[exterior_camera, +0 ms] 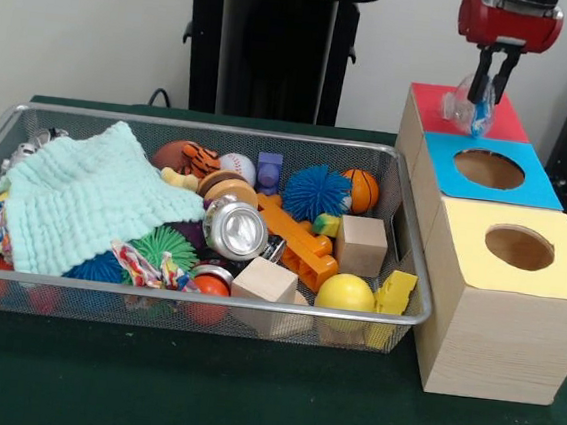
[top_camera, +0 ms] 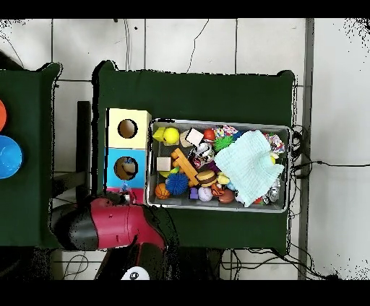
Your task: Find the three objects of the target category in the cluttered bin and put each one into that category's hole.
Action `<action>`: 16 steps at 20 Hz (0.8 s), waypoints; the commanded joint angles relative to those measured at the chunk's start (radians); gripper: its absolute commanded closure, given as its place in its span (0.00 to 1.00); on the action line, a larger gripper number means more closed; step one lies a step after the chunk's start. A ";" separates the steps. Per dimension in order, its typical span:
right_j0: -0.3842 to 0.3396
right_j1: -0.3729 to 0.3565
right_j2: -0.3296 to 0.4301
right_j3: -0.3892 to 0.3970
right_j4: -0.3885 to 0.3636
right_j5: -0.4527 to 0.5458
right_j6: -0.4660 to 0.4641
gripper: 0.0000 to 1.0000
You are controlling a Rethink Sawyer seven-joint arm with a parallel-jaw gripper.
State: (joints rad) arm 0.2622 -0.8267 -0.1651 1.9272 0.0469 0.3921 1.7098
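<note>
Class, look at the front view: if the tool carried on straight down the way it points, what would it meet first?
Probably the red top of the wooden box. The tool, holding a clear blue-printed wrapper, hangs right over it; the hole is hidden, and depth is uncertain.

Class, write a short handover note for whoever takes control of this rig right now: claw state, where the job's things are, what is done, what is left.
Claw: shut on a clear crinkly plastic wrapper with blue print, hanging above the red-topped pale wooden box.
That box's hole is hidden behind the wrapper and claw in the front view.
The long silver wire-mesh bin sits beside the boxes, full of toys, with a mint-green knitted cloth covering one end.
Done: one wrapper lifted out.
Left: release it into the red box; no other wrappers show, so likely search under the cloth.
</note>
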 commanded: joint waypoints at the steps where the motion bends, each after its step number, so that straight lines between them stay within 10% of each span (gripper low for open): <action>1: 0.036 0.078 -0.021 -0.090 0.062 0.032 0.282 1.00; 16: 0.023 0.036 -0.040 -0.118 0.095 0.131 0.214 1.00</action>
State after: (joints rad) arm 0.3098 -0.7984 -0.2095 1.8612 0.1009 0.3933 1.7113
